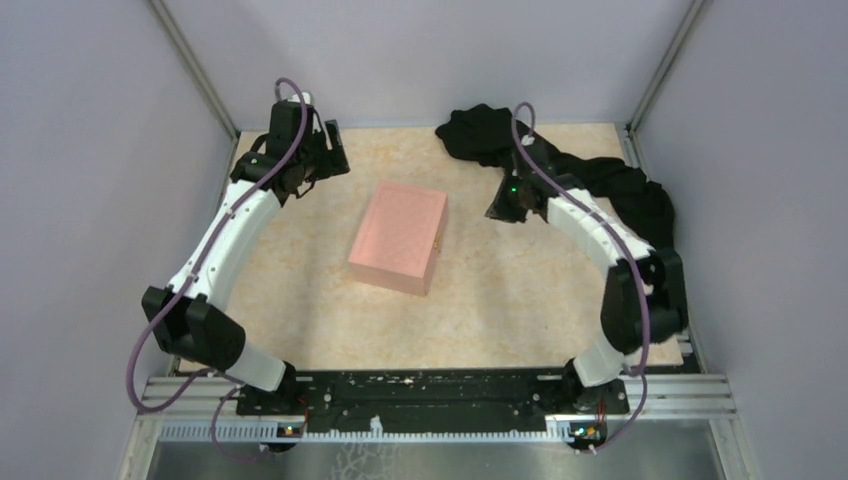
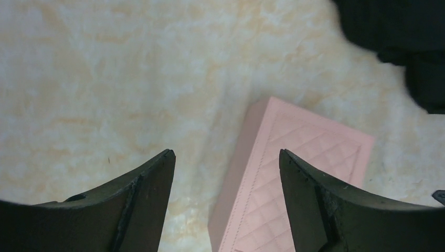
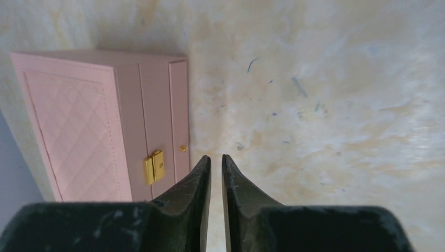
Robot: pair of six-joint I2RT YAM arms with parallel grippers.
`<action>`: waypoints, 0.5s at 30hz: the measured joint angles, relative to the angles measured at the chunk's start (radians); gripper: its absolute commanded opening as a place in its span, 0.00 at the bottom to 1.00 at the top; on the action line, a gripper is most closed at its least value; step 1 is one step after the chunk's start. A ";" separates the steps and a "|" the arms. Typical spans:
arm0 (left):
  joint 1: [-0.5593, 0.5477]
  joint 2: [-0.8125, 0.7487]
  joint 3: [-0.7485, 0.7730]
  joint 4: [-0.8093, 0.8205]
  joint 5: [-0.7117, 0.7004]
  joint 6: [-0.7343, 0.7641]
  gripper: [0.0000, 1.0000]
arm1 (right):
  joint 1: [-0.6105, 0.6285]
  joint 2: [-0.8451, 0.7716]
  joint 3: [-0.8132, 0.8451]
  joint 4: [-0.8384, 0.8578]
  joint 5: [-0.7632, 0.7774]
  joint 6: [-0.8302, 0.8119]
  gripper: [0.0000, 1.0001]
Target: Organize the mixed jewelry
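Observation:
No jewelry pieces show in any view. A closed pink quilted box (image 1: 398, 237) lies at the middle of the table; it also shows in the left wrist view (image 2: 294, 184) and in the right wrist view (image 3: 99, 126), where its gold clasp (image 3: 154, 167) faces the camera. My left gripper (image 1: 322, 160) is open and empty, raised at the back left of the box; in its own view (image 2: 226, 157) the box's corner lies between its fingers. My right gripper (image 1: 497, 208) is shut and empty, to the right of the box, its fingertips (image 3: 215, 159) close beside the clasp side.
A black cloth (image 1: 600, 175) lies heaped along the back right of the table, behind the right arm; it shows in the left wrist view (image 2: 404, 42) at the top right. Grey walls enclose the table on three sides.

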 measured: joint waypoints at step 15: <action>0.077 0.033 -0.103 -0.075 0.157 -0.058 0.81 | 0.124 0.498 0.100 0.174 -0.209 0.142 0.00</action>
